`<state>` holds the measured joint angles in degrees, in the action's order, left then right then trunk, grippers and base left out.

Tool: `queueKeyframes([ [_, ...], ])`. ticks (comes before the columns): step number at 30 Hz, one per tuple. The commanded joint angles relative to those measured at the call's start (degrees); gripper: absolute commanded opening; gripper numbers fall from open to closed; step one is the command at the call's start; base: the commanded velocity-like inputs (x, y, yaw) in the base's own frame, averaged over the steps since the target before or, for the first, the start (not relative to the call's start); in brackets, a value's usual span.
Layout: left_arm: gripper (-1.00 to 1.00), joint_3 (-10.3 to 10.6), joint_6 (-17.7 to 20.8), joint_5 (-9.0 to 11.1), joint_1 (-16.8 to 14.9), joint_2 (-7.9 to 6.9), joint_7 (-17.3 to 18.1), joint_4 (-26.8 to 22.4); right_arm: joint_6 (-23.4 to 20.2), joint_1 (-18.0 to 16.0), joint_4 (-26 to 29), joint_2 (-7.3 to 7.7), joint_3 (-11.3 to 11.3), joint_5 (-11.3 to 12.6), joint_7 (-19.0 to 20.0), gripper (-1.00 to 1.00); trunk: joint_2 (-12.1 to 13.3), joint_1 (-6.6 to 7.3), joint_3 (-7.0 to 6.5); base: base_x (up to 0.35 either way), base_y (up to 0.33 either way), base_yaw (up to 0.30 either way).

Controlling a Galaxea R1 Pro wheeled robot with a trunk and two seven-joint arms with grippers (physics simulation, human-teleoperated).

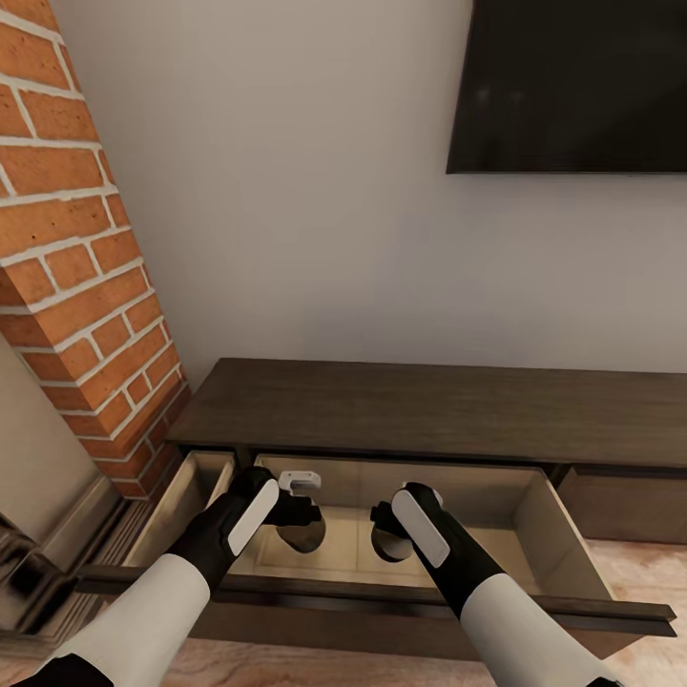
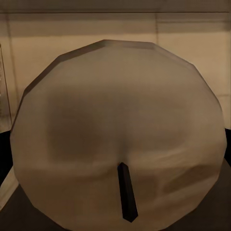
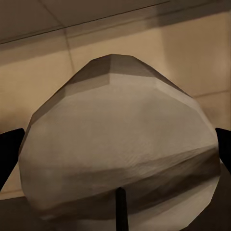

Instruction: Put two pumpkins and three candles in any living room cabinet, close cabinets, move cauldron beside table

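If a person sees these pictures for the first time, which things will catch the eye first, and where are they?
The eye goes first to the open drawer of the long dark cabinet, where both arms reach in together. The left gripper and the right gripper each hold a candle; the left candle and the right candle loom large in the wrist views. A red brick column rises at left, and a black screen hangs at upper right.

The cabinet (image 1: 429,410) stands against the wall, a TV (image 1: 572,86) above it at 1 o'clock and a brick column (image 1: 76,239) at 9 o'clock. Its drawer (image 1: 563,534) is pulled out; both claws, left (image 1: 301,520) and right (image 1: 391,530), each with a candle (image 2: 115,134) (image 3: 120,149), hang inside it.
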<state>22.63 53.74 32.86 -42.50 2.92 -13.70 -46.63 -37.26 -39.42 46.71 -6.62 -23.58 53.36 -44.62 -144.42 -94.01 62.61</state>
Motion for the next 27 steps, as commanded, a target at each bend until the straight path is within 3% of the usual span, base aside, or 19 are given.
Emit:
queueKeyframes([
  [1,-1.00,0.13,0.14,0.45,-0.04,-0.02,-0.51,-0.07,-0.09,-0.05,0.06,0.03,-0.15,0.43,-0.48,-1.00,-0.02,0.01,0.05,0.002,0.000,0.000],
  [17,-1.00,0.13,0.21,0.37,-0.04,-0.02,-0.73,0.05,-0.22,-0.05,0.00,0.03,-0.15,0.51,-0.48,-1.00,-0.06,-0.06,0.72,0.000,0.000,0.000],
  [27,-1.00,0.05,0.23,0.44,-0.04,0.05,-3.04,0.08,-0.26,-0.05,-0.04,0.03,-0.15,0.52,-0.47,-1.00,-0.06,-0.06,0.72,0.000,0.000,0.000],
])
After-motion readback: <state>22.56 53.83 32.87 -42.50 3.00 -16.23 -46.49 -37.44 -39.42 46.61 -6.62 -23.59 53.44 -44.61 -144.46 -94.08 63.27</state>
